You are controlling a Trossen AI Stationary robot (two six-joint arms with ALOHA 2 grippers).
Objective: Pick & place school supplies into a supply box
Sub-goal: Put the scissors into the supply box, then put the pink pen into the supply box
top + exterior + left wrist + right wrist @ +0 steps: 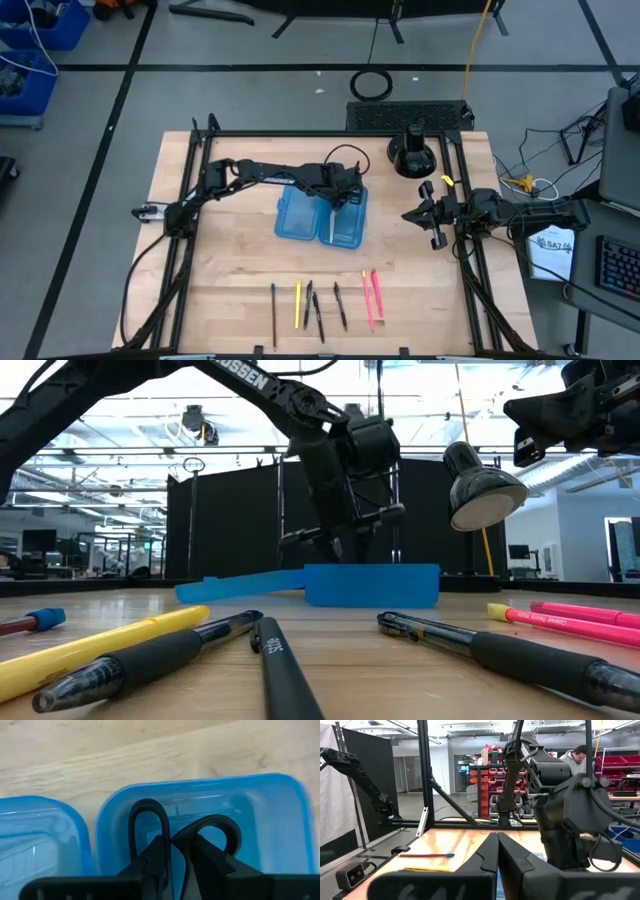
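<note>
The translucent blue supply box [320, 217] lies open in the middle of the table, both halves flat [370, 585]. My left gripper [345, 196] hangs over the half nearer the table's right [265, 820], shut on the small dark-handled scissors [150, 820]. A row of pens and pencils rests flat near the table's near edge: a dark stick [272, 305], a yellow pencil [297, 303], black pens [340, 306] and pink pens [370, 297]. My right gripper [424, 214] waits shut at the table's right side, above the table [497, 852]. My left gripper pinches the scissors between its two fingers [159, 855], coming from above and pointing down. The two handle loops [220, 827] stick out past the fingertips, over the inside of the box half. The blades point toward the table's near edge. Whether the loops touch the box floor, I cannot tell.
A black round stand [413, 155] sits at the far right of the table, beyond the box. Black frame rails [190, 200] run along the table's left and right sides. Bare wood lies between the box and the row of pens.
</note>
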